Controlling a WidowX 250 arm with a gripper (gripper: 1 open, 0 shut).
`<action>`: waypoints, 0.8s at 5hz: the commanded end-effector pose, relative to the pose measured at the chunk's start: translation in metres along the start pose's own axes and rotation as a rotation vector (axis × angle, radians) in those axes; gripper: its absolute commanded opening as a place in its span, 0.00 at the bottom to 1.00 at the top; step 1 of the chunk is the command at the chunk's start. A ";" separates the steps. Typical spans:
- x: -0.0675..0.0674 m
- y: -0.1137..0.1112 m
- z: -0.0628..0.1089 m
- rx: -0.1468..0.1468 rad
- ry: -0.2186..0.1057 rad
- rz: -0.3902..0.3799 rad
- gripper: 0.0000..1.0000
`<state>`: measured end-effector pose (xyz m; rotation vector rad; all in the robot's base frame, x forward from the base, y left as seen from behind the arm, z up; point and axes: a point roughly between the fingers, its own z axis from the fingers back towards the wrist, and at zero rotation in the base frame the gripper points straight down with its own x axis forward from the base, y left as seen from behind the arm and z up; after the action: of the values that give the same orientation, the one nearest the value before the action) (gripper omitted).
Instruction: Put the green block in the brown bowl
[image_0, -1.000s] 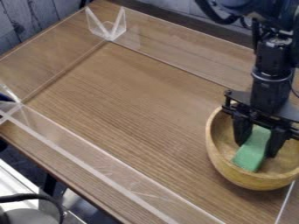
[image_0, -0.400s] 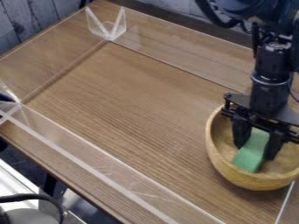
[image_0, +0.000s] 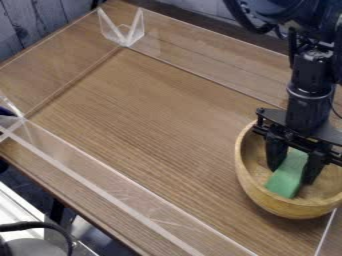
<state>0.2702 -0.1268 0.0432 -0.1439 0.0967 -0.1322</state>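
Note:
The brown bowl (image_0: 254, 190) stands at the table's near right corner. My gripper (image_0: 297, 170) points straight down into it, black fingers (image_0: 277, 160) reaching below the rim. The green block (image_0: 286, 181) lies slanted between the fingers, its lower end down near the bowl's floor. The jaws are partly closed and flank the block on both sides, so the gripper looks shut on it. The block's top is hidden behind the fingers.
The wooden table (image_0: 147, 110) is ringed by low clear plastic walls (image_0: 80, 165). A clear corner bracket (image_0: 124, 30) stands at the back. The bowl sits close to the right and front walls.

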 end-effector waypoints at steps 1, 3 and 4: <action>0.006 -0.007 0.023 -0.012 -0.062 -0.022 1.00; 0.002 -0.005 0.065 0.002 -0.138 -0.019 1.00; 0.002 -0.003 0.100 0.016 -0.199 -0.010 1.00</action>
<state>0.2746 -0.1156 0.1224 -0.1263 -0.0354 -0.1285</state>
